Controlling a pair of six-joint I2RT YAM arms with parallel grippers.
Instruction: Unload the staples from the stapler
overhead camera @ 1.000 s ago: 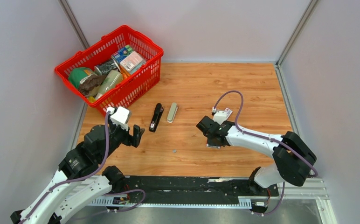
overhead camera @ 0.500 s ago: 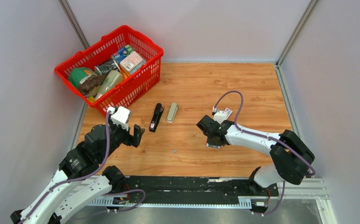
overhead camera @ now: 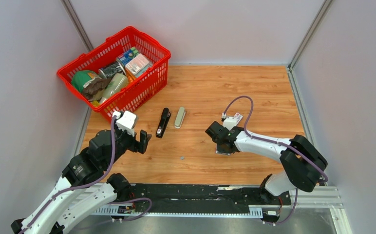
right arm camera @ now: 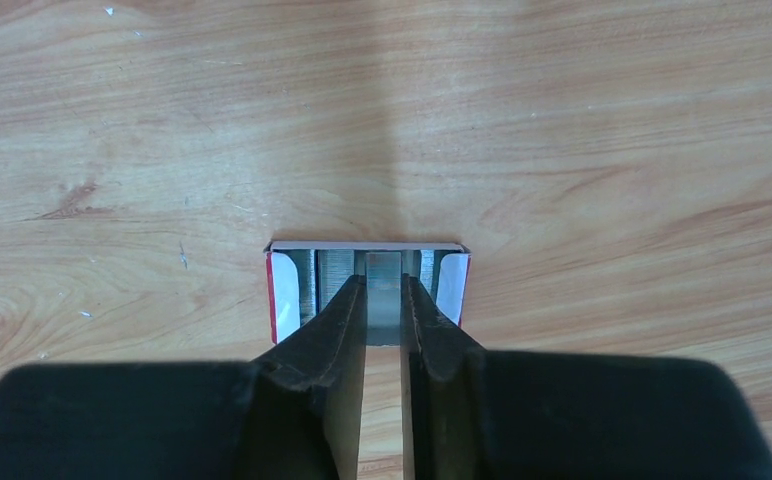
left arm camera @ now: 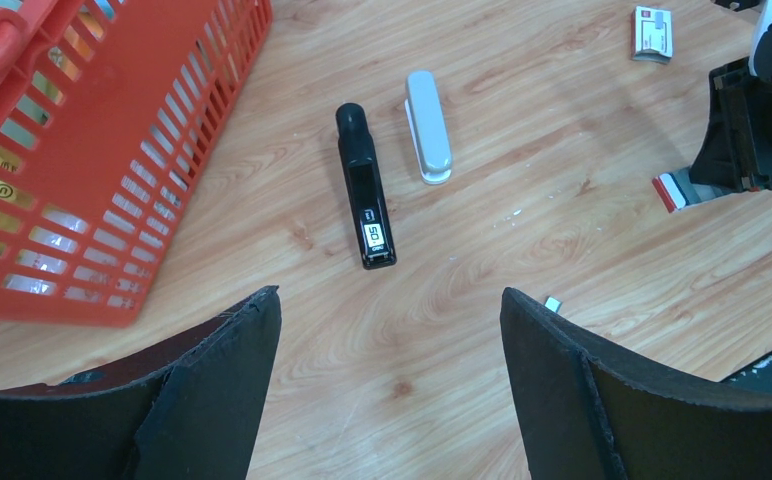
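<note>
Barely anything has shifted but our right elbow (overhead camera: 299,165); right gripper (right arm camera: 384,283) pinches staples (right arm camera: 383,262) in the tray (right arm camera: 282,285) right of the stapler (overhead camera: 163,122), and left gripper (left arm camera: 387,297) gapes near it.

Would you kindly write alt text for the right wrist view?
The right tool pinches a grey staple strip inside a small open white-and-red box, which lies on the wooden table.

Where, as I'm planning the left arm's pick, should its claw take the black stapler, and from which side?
Probably mid-body, from straight above, closing across the narrow width. The stapler lies flat on the table, long and slim, with bare wood along both long sides; the grey bar beside it lies apart.
</note>
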